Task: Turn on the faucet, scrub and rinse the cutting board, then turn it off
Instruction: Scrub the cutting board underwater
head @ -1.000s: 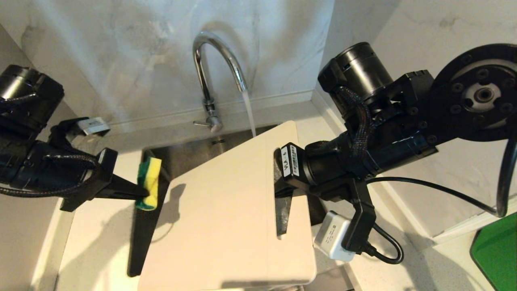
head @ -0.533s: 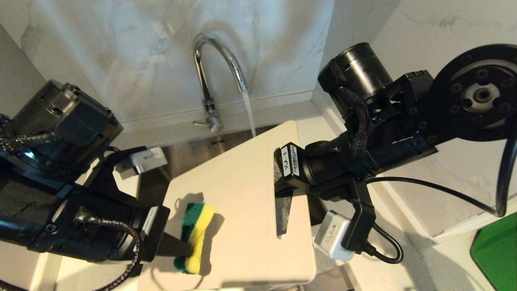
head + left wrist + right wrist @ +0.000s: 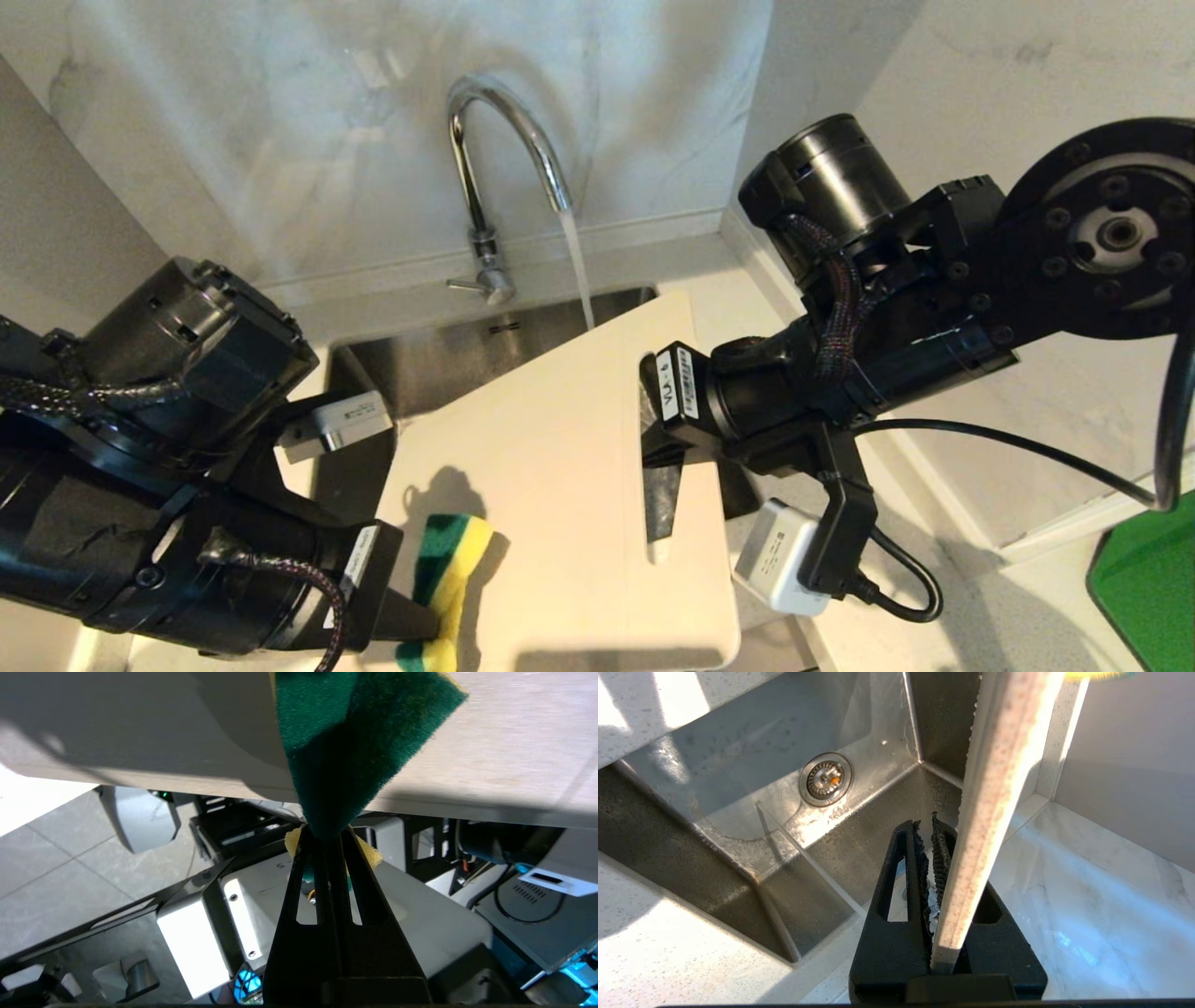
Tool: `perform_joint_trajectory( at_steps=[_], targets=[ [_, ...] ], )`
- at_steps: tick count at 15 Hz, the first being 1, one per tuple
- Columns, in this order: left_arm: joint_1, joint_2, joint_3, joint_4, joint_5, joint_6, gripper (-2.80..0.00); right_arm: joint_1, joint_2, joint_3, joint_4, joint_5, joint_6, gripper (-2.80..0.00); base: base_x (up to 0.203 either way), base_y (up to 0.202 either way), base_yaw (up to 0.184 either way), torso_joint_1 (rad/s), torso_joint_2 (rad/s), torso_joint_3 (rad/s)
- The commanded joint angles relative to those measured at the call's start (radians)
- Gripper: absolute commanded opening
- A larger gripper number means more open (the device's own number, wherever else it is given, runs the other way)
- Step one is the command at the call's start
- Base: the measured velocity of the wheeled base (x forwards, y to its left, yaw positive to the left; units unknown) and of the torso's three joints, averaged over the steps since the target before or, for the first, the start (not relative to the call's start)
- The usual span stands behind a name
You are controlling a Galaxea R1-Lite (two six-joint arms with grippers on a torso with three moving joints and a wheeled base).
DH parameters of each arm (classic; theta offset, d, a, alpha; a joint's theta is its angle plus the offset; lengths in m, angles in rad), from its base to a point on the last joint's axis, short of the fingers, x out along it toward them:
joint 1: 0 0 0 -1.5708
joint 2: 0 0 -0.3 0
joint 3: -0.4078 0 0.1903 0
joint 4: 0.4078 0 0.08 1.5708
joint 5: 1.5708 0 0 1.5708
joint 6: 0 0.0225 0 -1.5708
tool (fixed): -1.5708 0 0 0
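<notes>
**Sponge meets the board's near corner**

The left gripper (image 3: 411, 621), clamped on the sponge (image 3: 448, 583), presses it to the cutting board (image 3: 551, 485). The board's long axis runs up toward the running faucet (image 3: 499, 140). The right gripper (image 3: 658, 448) pinches the board's slotted edge over the sink (image 3: 738, 788).

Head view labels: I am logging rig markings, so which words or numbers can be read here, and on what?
"VLA-6", roughly, last character unsure: white sticker on the black right gripper wrist.
White sticker on the black left gripper wrist: too blurred.
Print on the two grey-white camera boxes: too small.
Chrome gooseneck faucet, cream-white plastic cutting board, yellow-green sponge: no text.
</notes>
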Motion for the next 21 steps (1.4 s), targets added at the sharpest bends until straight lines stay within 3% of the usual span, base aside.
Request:
perform_joint_trajectory(
  at_steps=[1,4,14,18,21],
  targets=[
    [0.037,-0.013,0.055,0.002,-0.002,-0.005,-2.8,-0.016,-0.004,-0.006,0.004,0.004,-0.014,-2.8,0.0,0.0,0.0,0.0,0.0,0.0],
    [0.066,-0.009,0.101,-0.126,-0.012,-0.006,-2.8,-0.026,-0.004,-0.041,0.004,0.004,0.012,-2.8,0.0,0.0,0.0,0.0,0.0,0.0],
    [0.076,-0.012,0.15,-0.181,-0.009,-0.058,-2.8,-0.026,-0.004,-0.122,0.004,0.011,0.05,-2.8,0.0,0.0,0.0,0.0,0.0,0.0],
    [0.15,-0.02,0.285,-0.243,-0.011,-0.045,-2.8,-0.026,-0.016,-0.121,0.004,0.011,0.05,-2.8,0.0,0.0,0.0,0.0,0.0,0.0],
    [0.28,-0.013,0.389,-0.352,-0.014,0.013,-2.8,-0.026,-0.018,-0.118,0.004,0.011,0.05,-2.8,0.0,0.0,0.0,0.0,0.0,0.0]
  ],
)
